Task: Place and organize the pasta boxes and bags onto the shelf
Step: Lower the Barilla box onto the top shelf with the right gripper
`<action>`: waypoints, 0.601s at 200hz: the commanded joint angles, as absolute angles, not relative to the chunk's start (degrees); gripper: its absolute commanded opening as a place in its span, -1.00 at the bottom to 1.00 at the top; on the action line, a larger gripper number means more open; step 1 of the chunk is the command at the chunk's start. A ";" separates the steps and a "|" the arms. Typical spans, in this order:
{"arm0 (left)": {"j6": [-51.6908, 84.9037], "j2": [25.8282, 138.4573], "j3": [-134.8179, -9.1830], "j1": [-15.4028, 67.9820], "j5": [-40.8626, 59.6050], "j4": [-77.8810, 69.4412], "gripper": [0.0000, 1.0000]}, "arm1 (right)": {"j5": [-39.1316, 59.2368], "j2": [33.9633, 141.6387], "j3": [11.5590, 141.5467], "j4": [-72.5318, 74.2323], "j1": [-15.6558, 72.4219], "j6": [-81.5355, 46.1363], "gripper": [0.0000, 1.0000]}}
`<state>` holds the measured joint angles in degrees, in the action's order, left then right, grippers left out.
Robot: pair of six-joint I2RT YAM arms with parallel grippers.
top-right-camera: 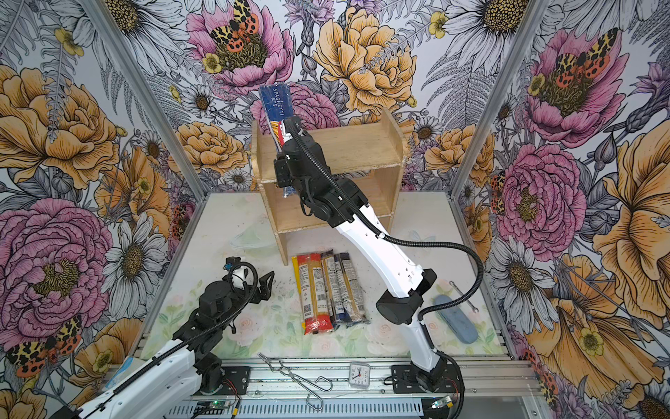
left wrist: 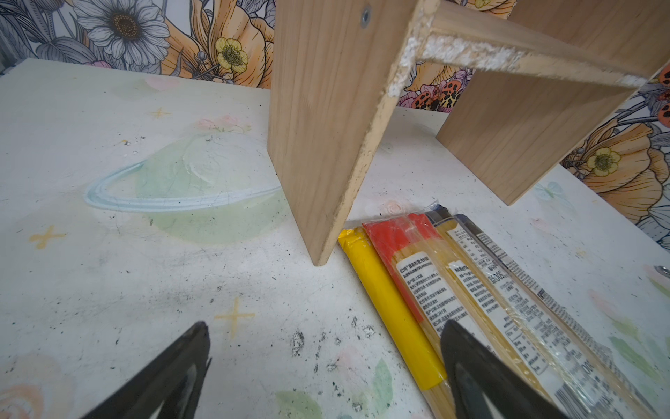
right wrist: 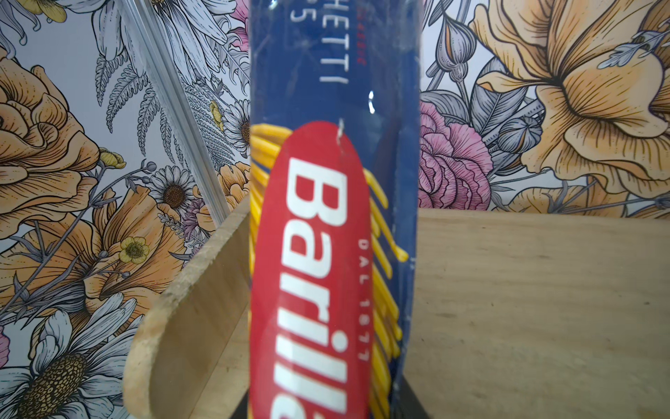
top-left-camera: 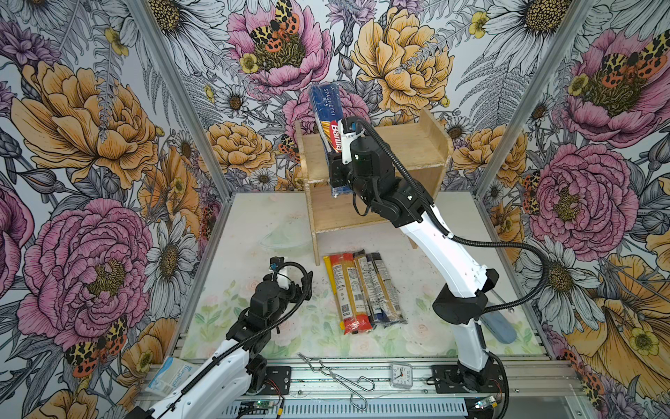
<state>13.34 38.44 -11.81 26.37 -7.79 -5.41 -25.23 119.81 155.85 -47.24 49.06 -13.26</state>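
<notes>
floral walls behind tall dark blue barilla pack [top-left-camera: 326, 116], right jaws clamped on it, left jaws apart

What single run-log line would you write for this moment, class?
right hand: shut on Barilla pack, tilted upright above shelf | left hand: open, empty | four packs: flat on table before shelf

Four pasta packs [top-left-camera: 362, 290] lie side by side before the shelf [top-left-camera: 417, 145].

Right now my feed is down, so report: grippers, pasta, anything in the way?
Left gripper open, low beside four packs on table. Right gripper shut on blue spaghetti pack, held on end at shelf's left side. Top board bare.
</notes>
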 commanded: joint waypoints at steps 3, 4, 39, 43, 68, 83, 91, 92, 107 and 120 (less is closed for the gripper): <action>13.14 37.97 -10.96 25.82 -6.42 -6.68 0.97 | -28.34 118.89 158.66 -37.62 48.79 -11.52 -0.94; 13.12 37.97 -10.93 25.83 -6.42 -6.68 0.98 | -28.41 118.86 158.65 -37.62 48.78 -11.51 -0.93; 13.15 37.88 -10.96 25.84 -6.53 -6.68 0.98 | -28.65 119.01 158.47 -37.62 48.72 -11.18 -0.54; 13.14 37.94 -10.93 25.83 -6.48 -6.73 0.97 | -28.62 119.09 158.31 -37.62 48.79 -11.17 -0.52; 13.02 37.80 -10.89 25.83 -6.25 -6.82 0.97 | -28.35 119.18 158.13 -37.62 48.74 -10.87 -0.42; 13.05 37.67 -10.87 25.77 -6.23 -6.86 0.98 | -28.54 119.31 158.17 -37.62 48.78 -10.65 -0.36; 13.18 37.61 -10.78 25.75 -6.39 -6.85 0.97 | -28.68 119.44 158.20 -37.58 48.78 -10.42 -0.34; 13.23 37.61 -10.79 25.75 -6.40 -6.85 0.98 | -28.71 119.44 158.25 -37.60 48.78 -10.40 -0.34; 13.24 37.43 -10.65 25.76 -6.67 -6.70 0.98 | -28.85 119.61 158.14 -37.62 48.82 -9.85 -0.32; 13.26 37.26 -10.70 25.71 -6.77 -6.84 0.98 | -29.35 119.93 158.29 -37.58 48.70 -9.68 -0.30</action>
